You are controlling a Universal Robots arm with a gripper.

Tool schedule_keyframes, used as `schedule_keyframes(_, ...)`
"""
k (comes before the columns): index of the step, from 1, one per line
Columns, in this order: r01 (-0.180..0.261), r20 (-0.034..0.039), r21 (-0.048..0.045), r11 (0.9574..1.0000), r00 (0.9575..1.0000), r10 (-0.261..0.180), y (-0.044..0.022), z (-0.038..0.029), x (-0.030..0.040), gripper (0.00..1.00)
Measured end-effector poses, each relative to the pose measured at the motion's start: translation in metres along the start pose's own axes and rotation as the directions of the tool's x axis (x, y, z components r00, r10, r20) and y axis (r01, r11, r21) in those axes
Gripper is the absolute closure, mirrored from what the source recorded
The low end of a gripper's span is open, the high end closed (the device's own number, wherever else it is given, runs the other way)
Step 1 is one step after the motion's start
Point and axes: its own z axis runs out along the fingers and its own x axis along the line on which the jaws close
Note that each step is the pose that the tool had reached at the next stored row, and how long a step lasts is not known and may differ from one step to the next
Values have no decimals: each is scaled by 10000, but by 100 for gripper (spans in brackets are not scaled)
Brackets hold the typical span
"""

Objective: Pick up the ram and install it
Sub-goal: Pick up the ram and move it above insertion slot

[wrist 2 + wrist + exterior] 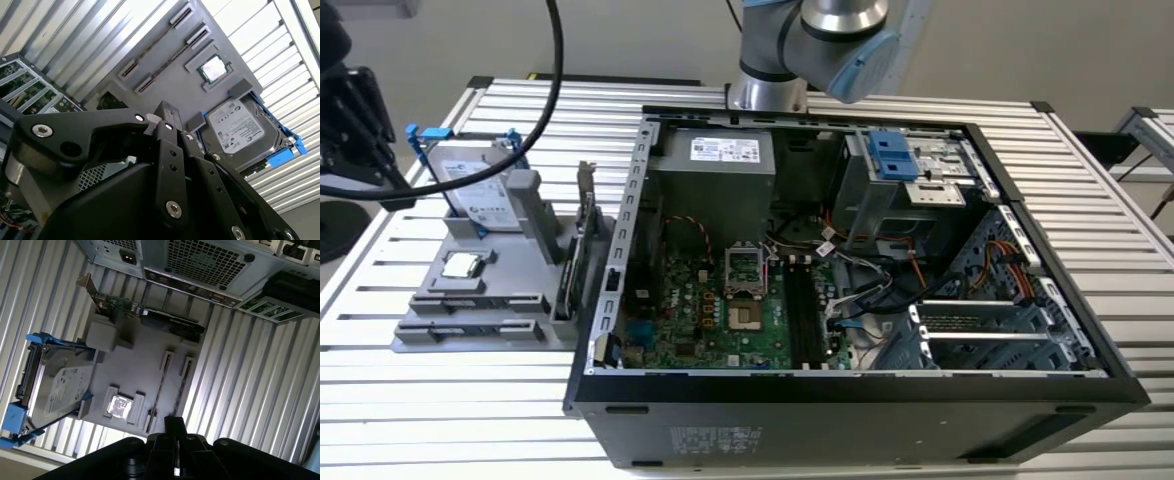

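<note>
The gripper (175, 424), a black claw of jointed metal links studded with bright screw heads, is hanging above the grey parts fixture (142, 347) in the first wrist view. Its fingertips are pressing together on nothing.

The ram (159, 391) is sitting in the fixture on its long edge, apart from the gripper. It is showing as a thin dark strip running between two small grey end brackets. A matching pair of brackets is lying parallel just beside it, and I cannot tell whether that pair is holding a stick too.

The fixture is looking like matte moulded plastic, a flat slab with raised blocks. A square processor chip (119, 406) with a shiny metal lid is resting in a shallow pocket near the ram. A silver-topped hard drive (62, 385) with a pale label is leaning in a bright blue plastic caddy (15, 416) at the fixture's end opposite the ram. An expansion card (170, 322) with a bent metal bracket is standing upright along the fixture's edge nearest the computer case (854, 405).

The case is black sheet steel with its side off, and it is lying just beside the fixture. It is exposing a green motherboard (700, 315) with long black memory slots (798, 315). Fixture and case are both resting on a table (1081, 180) of ribbed aluminium slats that are glaring under the light. The robot arm (841, 40) is rising from the table behind the middle of the case, with a pale wall behind it.
</note>
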Motion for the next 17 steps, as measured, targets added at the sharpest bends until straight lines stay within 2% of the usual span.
schedule_keyframes(4, -431, 21, 6, 9991, 9991, 431, -3, 4, 1, 100)
schedule_keyframes(8, -861, 43, 11, 9963, 9963, 861, -6, 8, 2, 100)
schedule_keyframes(13, -1398, 70, 16, 9902, 9902, 1398, -9, 14, 2, 100)
schedule_keyframes(17, -1823, 92, 19, 9832, 9832, 1822, -12, 18, 3, 100)
